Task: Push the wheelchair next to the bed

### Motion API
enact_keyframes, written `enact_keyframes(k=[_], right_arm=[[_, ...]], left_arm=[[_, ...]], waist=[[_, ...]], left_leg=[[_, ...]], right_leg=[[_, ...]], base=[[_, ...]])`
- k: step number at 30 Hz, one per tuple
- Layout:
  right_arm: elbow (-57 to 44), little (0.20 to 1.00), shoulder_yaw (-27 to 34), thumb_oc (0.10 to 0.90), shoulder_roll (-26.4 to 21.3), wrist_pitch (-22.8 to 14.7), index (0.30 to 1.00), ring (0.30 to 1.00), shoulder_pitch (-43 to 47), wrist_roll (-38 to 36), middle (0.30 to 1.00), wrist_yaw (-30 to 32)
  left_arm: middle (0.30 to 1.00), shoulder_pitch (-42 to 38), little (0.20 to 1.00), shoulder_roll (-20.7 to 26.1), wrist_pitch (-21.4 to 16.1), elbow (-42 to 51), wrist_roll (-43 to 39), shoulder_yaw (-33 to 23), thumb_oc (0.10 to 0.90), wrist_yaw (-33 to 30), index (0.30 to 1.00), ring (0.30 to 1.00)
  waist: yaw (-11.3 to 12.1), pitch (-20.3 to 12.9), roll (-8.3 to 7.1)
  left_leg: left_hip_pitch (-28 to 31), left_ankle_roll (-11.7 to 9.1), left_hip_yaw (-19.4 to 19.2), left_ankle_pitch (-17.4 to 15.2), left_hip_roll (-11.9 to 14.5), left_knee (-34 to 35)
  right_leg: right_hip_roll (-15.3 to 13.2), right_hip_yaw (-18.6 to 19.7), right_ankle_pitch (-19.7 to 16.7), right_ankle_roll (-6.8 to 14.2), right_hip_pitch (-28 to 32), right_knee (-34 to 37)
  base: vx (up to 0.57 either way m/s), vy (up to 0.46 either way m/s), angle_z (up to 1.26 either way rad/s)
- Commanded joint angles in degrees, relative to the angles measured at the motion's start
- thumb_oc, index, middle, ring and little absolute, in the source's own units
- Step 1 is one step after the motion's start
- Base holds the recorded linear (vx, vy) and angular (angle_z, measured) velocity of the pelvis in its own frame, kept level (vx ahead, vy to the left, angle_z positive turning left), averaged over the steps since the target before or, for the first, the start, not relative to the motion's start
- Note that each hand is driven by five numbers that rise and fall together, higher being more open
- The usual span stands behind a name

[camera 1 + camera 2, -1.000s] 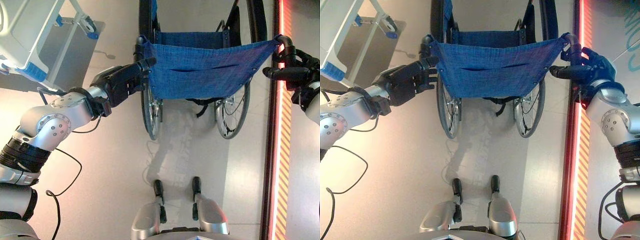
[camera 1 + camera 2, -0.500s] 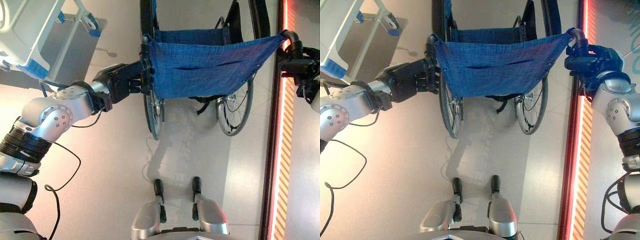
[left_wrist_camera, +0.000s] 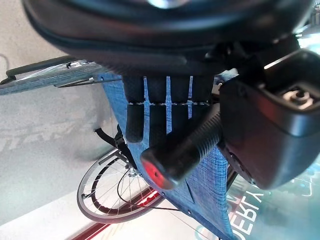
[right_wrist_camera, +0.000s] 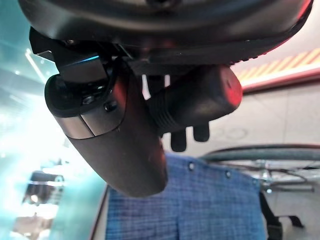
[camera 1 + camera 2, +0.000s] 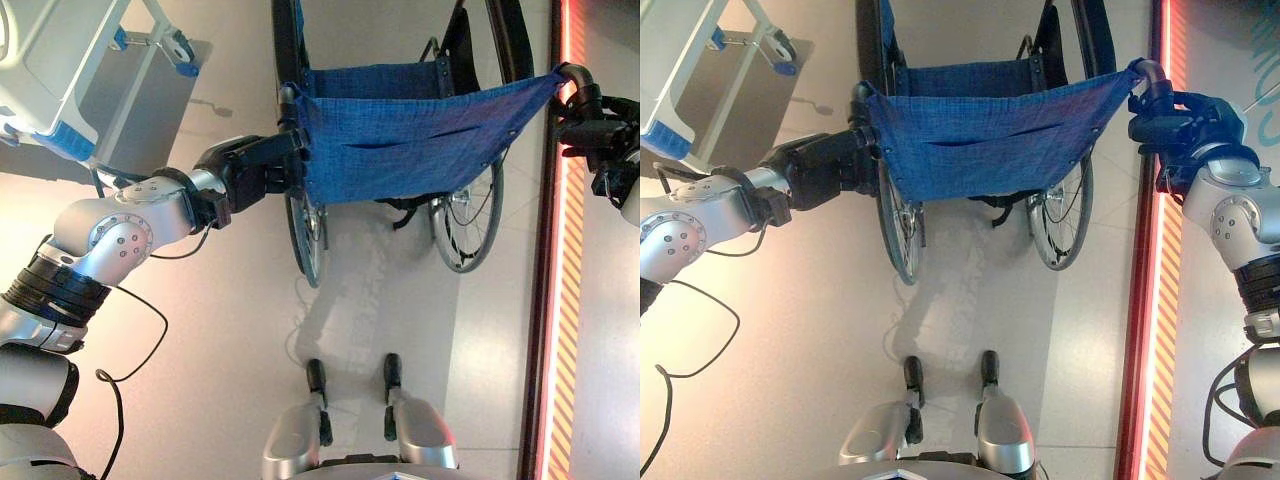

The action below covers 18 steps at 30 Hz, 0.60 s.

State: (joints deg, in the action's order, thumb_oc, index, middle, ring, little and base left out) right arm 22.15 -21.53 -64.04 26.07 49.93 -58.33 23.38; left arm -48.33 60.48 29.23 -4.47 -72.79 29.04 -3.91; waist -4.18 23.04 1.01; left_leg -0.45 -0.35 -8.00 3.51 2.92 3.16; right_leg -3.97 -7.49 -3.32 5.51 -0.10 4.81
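Note:
The wheelchair, seen from behind with its blue cloth back [image 5: 410, 140], stands straight ahead of me. My left hand [image 5: 250, 170] is at the left push handle [image 3: 185, 150]. That ribbed black grip lies between thumb and fingers [image 3: 155, 110], and the fingers reach straight past it against the cloth. My right hand [image 5: 1185, 115] is curled round the right push handle [image 4: 195, 102], with the thumb [image 4: 125, 145] alongside the grip. The bed [image 5: 50, 70], white with blue corner pieces, stands at the far left.
A glowing red strip with hatched orange marking [image 5: 560, 330] runs along the floor on the right, just beside the wheelchair's right wheel [image 5: 465, 225]. The bed's wheeled leg [image 5: 180, 50] stands left of the chair, with open floor between them.
My left hand has closed at the left handle, which sits between its thumb and fingers. My right hand's outstretched thumb has drawn in at the right handle.

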Motion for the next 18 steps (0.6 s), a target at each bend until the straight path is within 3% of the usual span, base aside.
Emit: enact_keyframes(k=[1,4,5,7,10,11,15,18], right_arm=[[-4.9,0.300,-0.1,0.400,-2.2,-1.9,0.300,0.300,2.8,0.7,0.300,-2.8],[-6.8,0.300,0.7,0.400,-2.0,-0.1,0.300,0.300,2.3,0.3,0.300,-3.6],[-7.1,0.300,0.8,0.400,-1.9,0.1,0.300,0.300,2.3,0.2,0.300,-3.5],[-10.2,0.300,1.7,0.400,-1.3,2.1,0.300,0.300,1.1,-0.3,0.300,-2.3],[-11.6,0.300,2.5,0.400,-0.1,2.8,0.300,0.300,-0.7,1.3,0.300,-2.8],[-12.6,0.300,2.6,0.400,0.6,3.1,0.300,0.300,-1.7,2.3,0.300,-3.2],[-13.1,0.300,2.3,0.400,1.8,2.8,0.300,0.300,-3.9,3.8,0.300,-4.9],[-14.4,0.300,3.5,0.400,2.4,3.3,0.300,0.300,-7.0,5.1,0.300,-7.3]], left_arm=[[0.300,-4.7,0.300,1.6,-6.8,-0.4,-1.5,-6.3,0.400,-0.6,0.300,0.300],[0.300,-2.7,0.300,2.1,-6.0,-0.4,-0.6,-9.0,0.400,-1.1,0.300,0.300],[0.300,-2.5,0.300,2.1,-5.9,-0.3,-0.5,-9.3,0.400,-1.1,0.300,0.300],[0.300,-0.3,0.300,2.0,-5.4,0.0,-0.2,-12.0,0.400,-1.6,0.300,0.300],[0.300,2.5,0.300,1.7,-5.0,0.6,-0.6,-14.6,0.400,-2.8,0.300,0.300],[0.300,4.5,0.300,1.8,-4.8,1.0,-0.9,-16.5,0.400,-3.4,0.300,0.300],[0.300,9.8,0.300,1.4,-6.0,1.1,-0.5,-20.3,0.400,-3.3,0.300,0.300],[0.300,15.2,0.300,1.3,-6.3,2.3,-0.1,-24.3,0.400,-3.2,0.300,0.300]], waist=[[1.6,-6.6,-2.60],[2.0,-6.4,-5.01],[2.0,-6.3,-5.19],[2.6,-5.3,-6.41],[3.7,-5.2,-5.77],[4.7,-5.3,-4.68],[7.6,-5.4,-1.08],[9.5,-5.9,-0.07]], left_leg=[[-2.7,-3.2,0.9,-0.8,3.6,-6.6],[-4.7,-3.5,0.1,-2.3,6.5,-15.2],[-5.2,-3.5,0.1,-2.1,6.8,-16.7],[-10.5,-3.2,-0.2,0.5,8.6,-28.4],[-14.0,-2.1,1.4,0.7,5.6,-29.9],[-15.4,-2.1,1.2,2.5,3.1,-26.2],[-19.7,-5.3,1.1,12.7,0.6,-12.4],[-19.9,-5.7,2.7,14.8,-1.4,-3.8]], right_leg=[[3.4,-1.6,4.3,-3.2,-2.9,-9.2],[3.5,-2.8,4.3,-3.9,-2.5,-10.8],[3.5,-2.8,4.4,-4.0,-2.4,-11.0],[4.4,-2.7,4.9,-5.4,-1.2,-11.9],[5.4,-1.2,6.1,-5.7,-0.3,-13.3],[6.7,0.0,7.4,-5.8,0.7,-14.1],[11.1,2.4,9.7,-6.8,3.9,-13.8],[12.0,5.4,11.3,-6.6,7.2,-13.8]], base=[[0.09,-0.200,0.10],[0.11,-0.251,0.08],[0.11,-0.266,-0.03],[0.14,-0.231,-0.16],[0.21,-0.006,-0.20],[0.31,0.102,-0.20],[0.42,0.130,-0.24],[0.60,0.216,-0.74]])
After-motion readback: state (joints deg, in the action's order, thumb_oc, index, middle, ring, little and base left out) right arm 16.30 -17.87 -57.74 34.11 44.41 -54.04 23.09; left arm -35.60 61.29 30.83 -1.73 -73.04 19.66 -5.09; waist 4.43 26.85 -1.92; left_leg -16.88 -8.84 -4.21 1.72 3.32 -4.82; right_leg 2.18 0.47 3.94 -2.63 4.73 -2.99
